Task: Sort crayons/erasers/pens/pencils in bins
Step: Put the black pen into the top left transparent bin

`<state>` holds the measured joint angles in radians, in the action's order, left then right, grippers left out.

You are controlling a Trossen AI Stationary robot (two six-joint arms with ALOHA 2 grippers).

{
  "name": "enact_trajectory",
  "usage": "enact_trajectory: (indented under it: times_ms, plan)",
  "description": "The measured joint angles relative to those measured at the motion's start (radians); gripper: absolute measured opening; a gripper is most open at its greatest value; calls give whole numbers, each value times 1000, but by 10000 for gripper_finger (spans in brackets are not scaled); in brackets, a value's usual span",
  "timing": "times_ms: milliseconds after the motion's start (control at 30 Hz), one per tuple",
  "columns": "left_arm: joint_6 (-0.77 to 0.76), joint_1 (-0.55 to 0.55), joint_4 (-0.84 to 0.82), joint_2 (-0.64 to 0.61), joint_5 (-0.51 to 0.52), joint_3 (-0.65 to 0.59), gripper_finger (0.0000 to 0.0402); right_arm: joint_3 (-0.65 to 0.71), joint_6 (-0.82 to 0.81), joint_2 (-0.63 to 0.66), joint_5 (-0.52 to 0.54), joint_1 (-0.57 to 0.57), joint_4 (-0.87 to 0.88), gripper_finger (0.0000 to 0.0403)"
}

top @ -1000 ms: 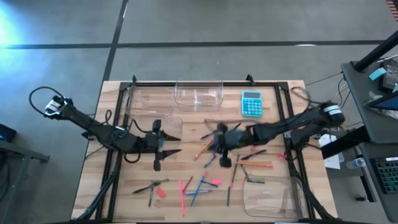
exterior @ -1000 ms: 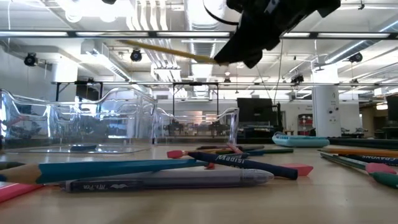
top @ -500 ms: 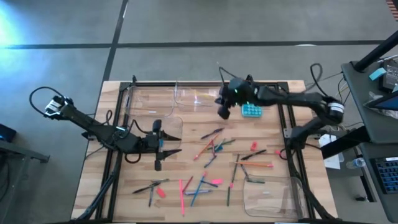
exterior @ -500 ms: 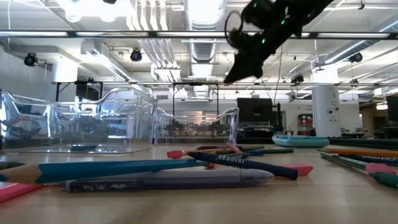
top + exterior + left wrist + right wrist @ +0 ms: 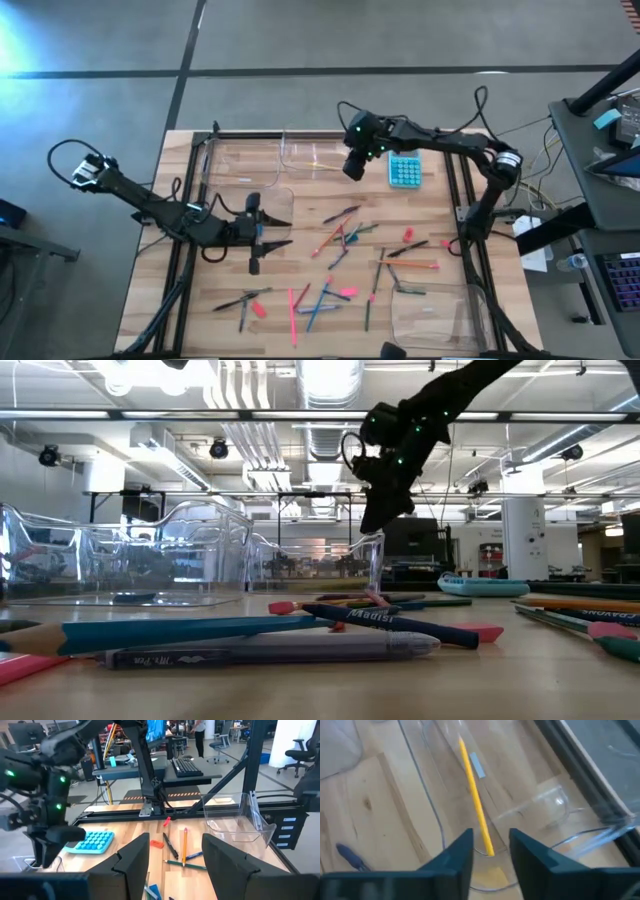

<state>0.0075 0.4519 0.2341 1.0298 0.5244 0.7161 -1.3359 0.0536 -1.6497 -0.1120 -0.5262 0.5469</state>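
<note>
yellow pencil: lies in the back bin at 12 o'clock on the table, directly below the right gripper, long axis running away from the fingers toward 9 o'clock along the bin. right gripper: fingers spread, pinching nothing, hovering over the bin's 3 o'clock end. left gripper: spread, idle at 9 o'clock. remaining crayons and pens: scattered mid-table, between the arms, roughly as near to either.
</note>
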Motion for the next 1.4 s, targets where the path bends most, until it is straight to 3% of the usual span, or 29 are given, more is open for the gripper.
enact_trajectory:
  times_ms: [200, 533, 600, 700, 900, 1067, 1233, 1400]
  plan:
    - [-52, 2, -159, -6, 0, 93, 166, -57, 12, 137, 7, 47, 91, 179]
    - [-274, 2, -685, 102, 1, 384, 166, 110, -37, 566, 6, 294, 126, 165]
    - [-335, 2, -767, 146, -44, 420, 166, 151, -63, 624, 6, 353, 152, 162]
    - [-377, 8, -791, 207, -199, 437, 166, 229, -120, 693, 7, 433, 183, 157]
    - [-590, 83, -920, 309, -363, 440, 166, 377, -176, 774, 16, 580, 218, 147]
    - [-869, 200, -1105, 372, -406, 440, 166, 414, -234, 792, 167, 706, 215, 134]
    - [-1092, 331, -1215, 421, -440, 439, 166, 407, -240, 790, 173, 765, 216, 123]
    - [-1268, 464, -1214, 484, -440, 428, 166, 391, -263, 793, 176, 777, 233, 116]
